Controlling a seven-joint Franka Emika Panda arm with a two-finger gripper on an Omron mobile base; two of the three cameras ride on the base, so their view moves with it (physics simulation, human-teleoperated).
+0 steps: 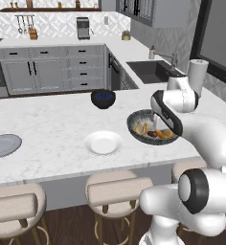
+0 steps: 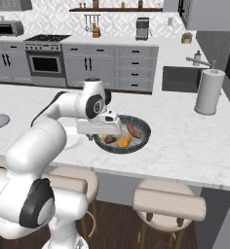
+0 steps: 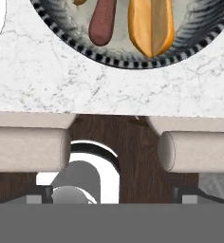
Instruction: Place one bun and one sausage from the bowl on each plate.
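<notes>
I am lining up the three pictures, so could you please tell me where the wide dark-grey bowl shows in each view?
Left base view: the bowl sits right of centre on the counter, partly behind the arm.
Right base view: the bowl is at the centre, just right of the hand.
Hand view: its striped rim curves along the top edge.
Shared landmark: the white plate beside the bowl.

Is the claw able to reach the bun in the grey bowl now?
Probably yes: the open claw hangs just over the bowl, nothing covers the bun, and a sausage lies beside it.
</notes>
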